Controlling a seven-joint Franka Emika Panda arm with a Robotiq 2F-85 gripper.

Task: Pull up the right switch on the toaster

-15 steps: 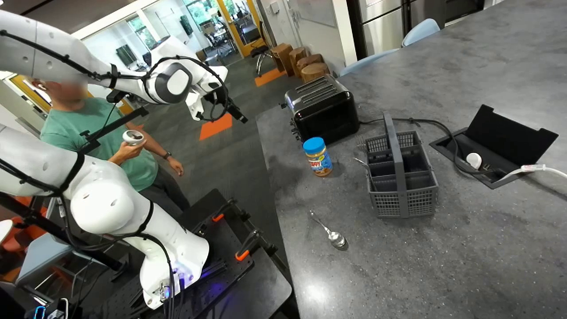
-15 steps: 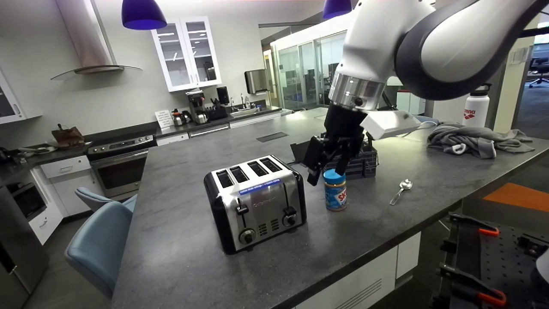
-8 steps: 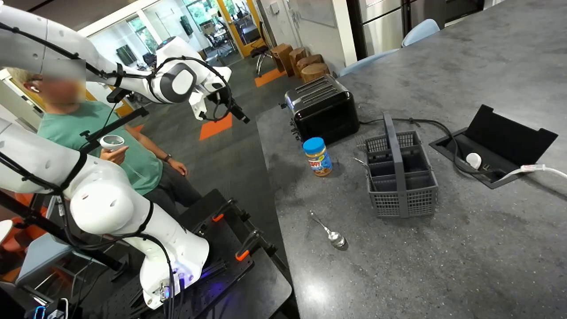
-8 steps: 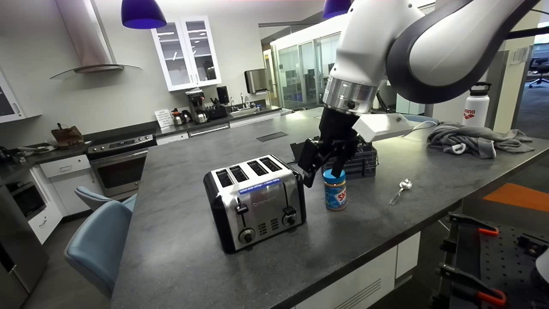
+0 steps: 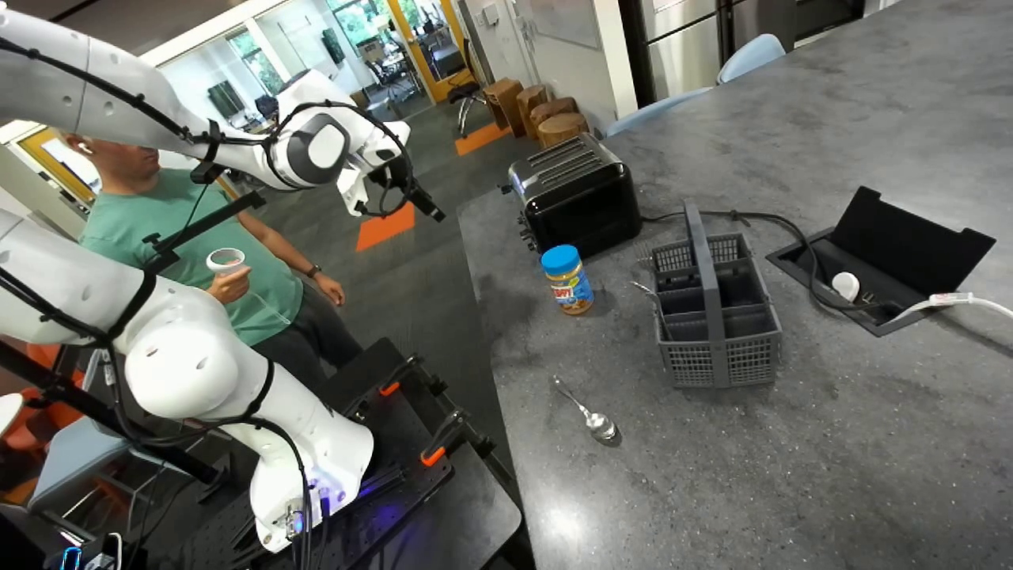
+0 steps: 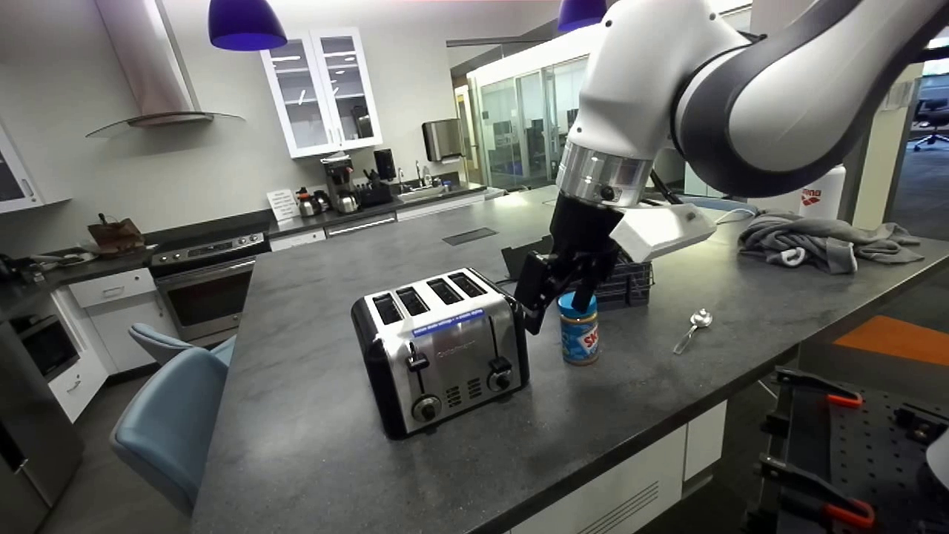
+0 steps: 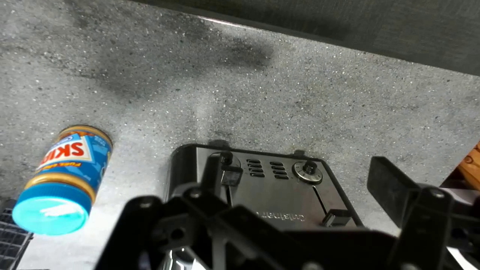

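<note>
Toaster (image 6: 448, 354) upright on the grey desk (image 6: 319, 326); silver front, black ends, four slots on top. Right switch (image 6: 500, 364) sits low on its track, just above its dial (image 6: 501, 380); left switch (image 6: 417, 361) sits high. Hand (image 7: 296, 163) spread wide: in the wrist view one of its fingers (image 7: 212, 176) appears just beside the right switch, the other past the opposite edge of the toaster's front. In an exterior view the hand is seen against the floor (image 5: 427, 277), on the switch side, with a gap between fingertips and toaster. Jar (image 6: 580, 330), blue lid, upright near the toaster. Caddy (image 5: 716, 317), dark grey, divided, with a tall handle, beyond the jar. Spoon (image 5: 599, 426) flat on the desk, apart from both. Black cord (image 5: 772, 218) runs from behind the toaster, past the caddy, to a flip-lid box (image 5: 910, 249) set into the desk, lid raised. Man (image 5: 261, 293) in a green shirt, partly behind the arm (image 5: 194, 368), grips a white controller (image 5: 225, 269).
</note>
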